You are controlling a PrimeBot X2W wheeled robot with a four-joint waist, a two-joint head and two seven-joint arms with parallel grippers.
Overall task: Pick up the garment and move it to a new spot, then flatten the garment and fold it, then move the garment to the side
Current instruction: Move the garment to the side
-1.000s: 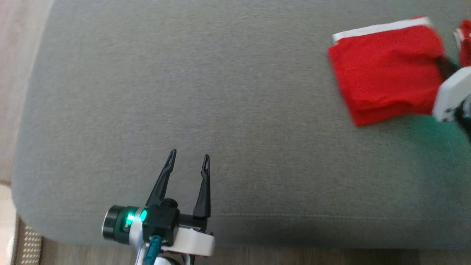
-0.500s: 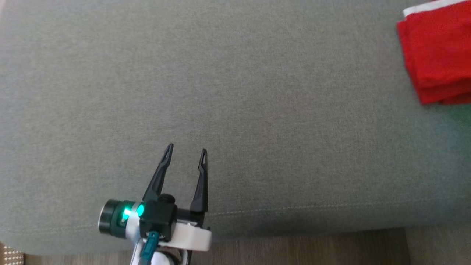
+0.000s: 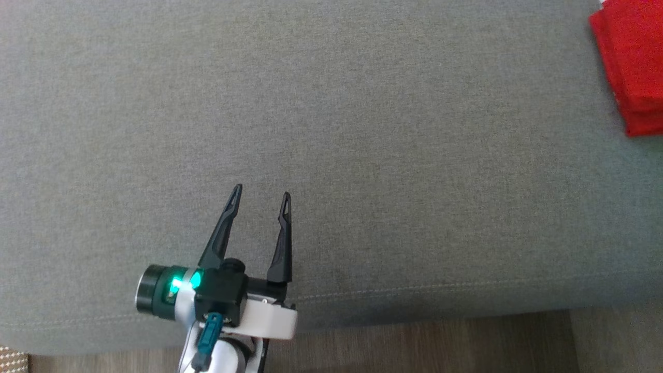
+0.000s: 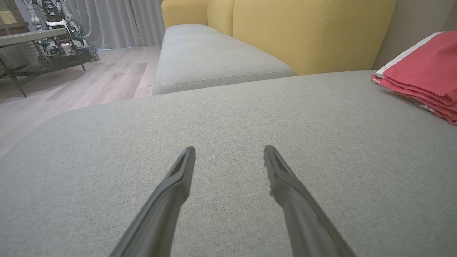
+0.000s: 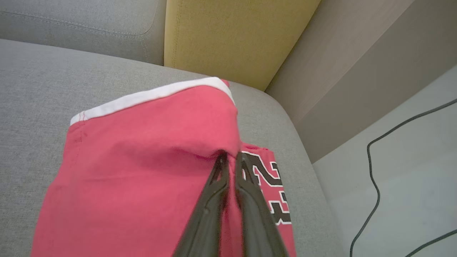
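- Folded red jersey (image 3: 634, 67): 2 o'clock on grey sofa cushion (image 3: 362, 129); my right gripper dragged it right, so it now sits at the frame edge.
- Right gripper (image 5: 231, 157): pinching the jersey's edge; I judge the side-move is underway.
- Left gripper (image 3: 261, 194): spread, idle, 7 o'clock.

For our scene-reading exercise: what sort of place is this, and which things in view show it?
Probably a living room, or a mock-up of one: a grey sofa seat with yellow back cushions, a wood-look floor and long curtains.
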